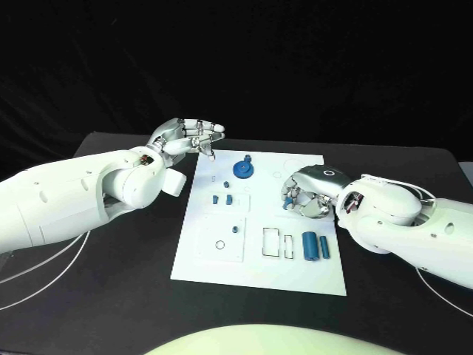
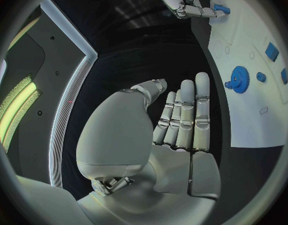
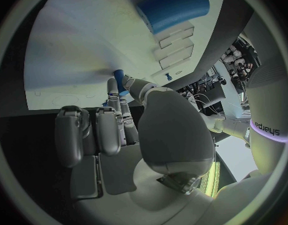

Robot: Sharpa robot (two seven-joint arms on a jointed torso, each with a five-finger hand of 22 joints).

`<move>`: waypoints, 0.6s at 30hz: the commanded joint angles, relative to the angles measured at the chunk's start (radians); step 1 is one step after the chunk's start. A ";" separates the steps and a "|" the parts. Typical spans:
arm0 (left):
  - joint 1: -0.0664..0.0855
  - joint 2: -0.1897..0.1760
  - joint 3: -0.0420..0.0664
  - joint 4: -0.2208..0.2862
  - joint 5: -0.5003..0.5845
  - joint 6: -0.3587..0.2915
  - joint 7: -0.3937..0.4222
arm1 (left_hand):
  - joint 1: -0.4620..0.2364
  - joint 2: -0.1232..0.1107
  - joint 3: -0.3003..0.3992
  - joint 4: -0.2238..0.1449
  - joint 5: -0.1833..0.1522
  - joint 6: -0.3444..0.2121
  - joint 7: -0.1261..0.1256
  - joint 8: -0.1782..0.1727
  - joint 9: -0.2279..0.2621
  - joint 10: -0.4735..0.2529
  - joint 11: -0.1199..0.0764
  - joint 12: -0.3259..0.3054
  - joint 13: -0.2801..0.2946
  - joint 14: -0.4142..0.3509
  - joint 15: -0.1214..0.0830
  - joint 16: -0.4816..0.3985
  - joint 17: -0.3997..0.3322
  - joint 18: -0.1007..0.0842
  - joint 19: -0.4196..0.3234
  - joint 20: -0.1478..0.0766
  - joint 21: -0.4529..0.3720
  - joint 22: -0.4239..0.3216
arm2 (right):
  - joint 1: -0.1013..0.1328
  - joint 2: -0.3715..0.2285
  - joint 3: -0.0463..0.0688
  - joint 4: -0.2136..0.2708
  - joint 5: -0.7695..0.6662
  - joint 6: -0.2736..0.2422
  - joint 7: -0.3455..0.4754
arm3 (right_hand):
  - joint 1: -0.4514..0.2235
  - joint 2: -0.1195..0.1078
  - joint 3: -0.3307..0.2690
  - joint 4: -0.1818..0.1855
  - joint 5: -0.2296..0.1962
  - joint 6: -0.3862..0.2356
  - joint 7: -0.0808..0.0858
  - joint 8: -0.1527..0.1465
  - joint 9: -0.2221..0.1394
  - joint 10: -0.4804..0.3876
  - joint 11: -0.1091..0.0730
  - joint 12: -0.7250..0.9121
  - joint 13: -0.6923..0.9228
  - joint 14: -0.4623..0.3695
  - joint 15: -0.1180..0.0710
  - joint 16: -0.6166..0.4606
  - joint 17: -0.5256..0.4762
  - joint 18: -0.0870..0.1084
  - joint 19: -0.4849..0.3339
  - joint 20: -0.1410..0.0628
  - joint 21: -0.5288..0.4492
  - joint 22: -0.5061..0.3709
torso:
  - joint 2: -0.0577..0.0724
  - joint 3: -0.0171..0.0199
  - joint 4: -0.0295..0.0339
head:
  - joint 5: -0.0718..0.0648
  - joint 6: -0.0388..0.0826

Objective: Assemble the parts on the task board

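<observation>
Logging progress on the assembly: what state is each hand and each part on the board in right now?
left hand: holds nothing, raised at the board's far left corner.
right hand: fingers pinch a small blue part over the board.
blue gear: on the task board, untouched.
two blue cylinders: lying side by side, untouched.

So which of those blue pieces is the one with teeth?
The blue gear near the board's far end: round and toothed, unlike the smooth cylinders at the near end.
</observation>
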 commanded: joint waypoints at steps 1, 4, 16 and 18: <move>0.001 0.002 0.001 0.000 0.003 0.015 0.005 | -0.011 0.002 0.000 -0.003 0.004 -0.006 0.021 0.003 0.001 -0.005 -0.001 0.004 0.000 -0.010 0.000 -0.002 -0.001 0.014 -0.007 0.000 -0.005 -0.001 | -0.001 -0.005 0.000 0.013 -0.017 -0.056 -0.001 | 0.006 0.019 0.004 -0.001 0.000 0.006 0.000 0.007 0.014 0.006 0.000 0.003 0.001 0.038 -0.008 0.005 0.000 -0.010 0.044 -0.005 0.005 0.201 | 0.000 -0.0003 0.0002 | 0.000 -0.001; 0.001 0.002 0.001 -0.001 0.003 0.014 0.005 | -0.011 0.002 0.000 -0.003 0.004 -0.006 0.021 0.003 0.001 -0.005 -0.001 0.004 0.000 -0.010 0.000 -0.002 -0.001 0.014 -0.007 0.000 -0.005 -0.001 | -0.001 -0.018 0.001 0.034 -0.009 -0.078 -0.002 | 0.006 0.017 0.004 -0.002 0.000 0.006 0.000 0.008 0.015 0.006 0.001 0.002 0.001 0.038 -0.008 0.004 -0.002 -0.011 0.044 -0.006 0.006 0.202 | -0.001 -0.0008 0.0010 | -0.001 -0.001; 0.001 0.005 0.001 -0.005 0.003 0.014 0.003 | -0.011 0.002 0.000 -0.004 0.004 -0.006 0.021 0.004 0.001 -0.006 -0.001 0.005 0.000 -0.010 0.000 -0.002 -0.001 0.014 -0.007 0.000 -0.005 -0.001 | 0.037 -0.085 0.014 0.176 0.032 -0.110 -0.004 | -0.003 0.009 0.000 -0.002 -0.001 0.007 0.001 0.011 0.019 0.006 0.002 -0.002 0.001 0.038 -0.008 0.005 -0.001 -0.012 0.046 -0.007 0.010 0.204 | -0.001 -0.0019 -0.0018 | 0.003 0.002; 0.001 0.006 0.001 -0.005 0.003 0.014 0.003 | -0.011 0.002 0.000 -0.004 0.004 -0.007 0.021 0.004 0.001 -0.007 -0.001 0.005 0.000 -0.010 0.000 -0.002 -0.001 0.014 -0.007 0.000 -0.005 -0.001 | 0.041 -0.080 0.015 0.200 0.043 -0.113 0.000 | -0.004 0.008 -0.001 -0.002 -0.001 0.007 0.001 0.011 0.019 0.006 0.002 -0.003 0.001 0.038 -0.007 0.005 -0.001 -0.012 0.046 -0.007 0.010 0.204 | -0.001 -0.0007 -0.0021 | 0.006 0.003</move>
